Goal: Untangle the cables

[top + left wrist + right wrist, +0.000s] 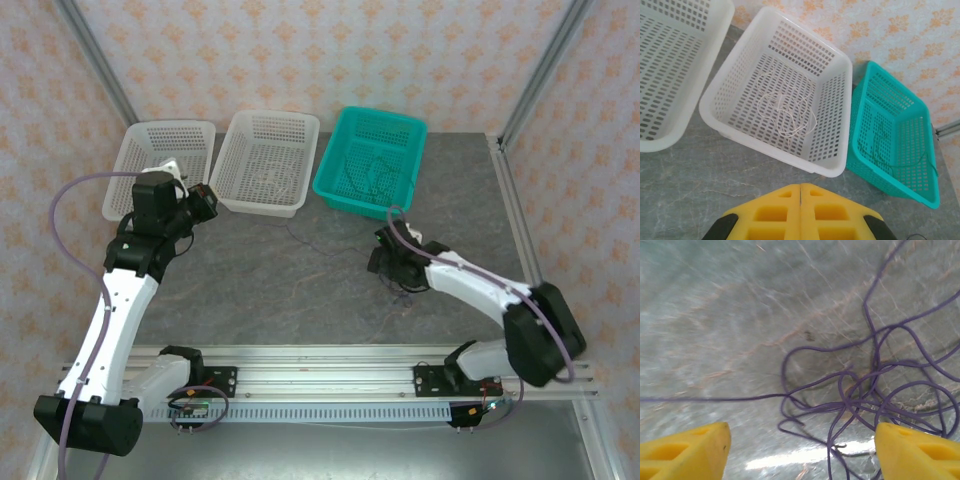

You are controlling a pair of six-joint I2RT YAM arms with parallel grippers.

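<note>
the task looks more than half done, judging from how things lie. the white cable lies alone as a loose curl on the floor of the middle white basket, ahead of the left gripper and a little to its left. the green cable lies alone in the teal basket, ahead of that gripper and to its right. what is left is the purple cable. it lies on the table as a knot of crossing loops just in front of the right gripper, more toward its right finger, and one long strand runs away past its left finger.

the right gripper is released. its two yellow fingers stand wide apart just above the table, and i see nothing clamped between them, though some loops run under the gap. the left gripper is clenched. its yellow fingers are pressed together and the purple cable is pinched between them.

the left white basket, just to the left of the left gripper, has no cable that i can see, so i guess the purple cable should go there. the loops cross each other many times, so a pull on one strand may tighten the knot. the wire is very thin and lies flat on the table, so i think it will be difficult to pinch. the rims of the baskets stand between the knot and that basket.
</note>
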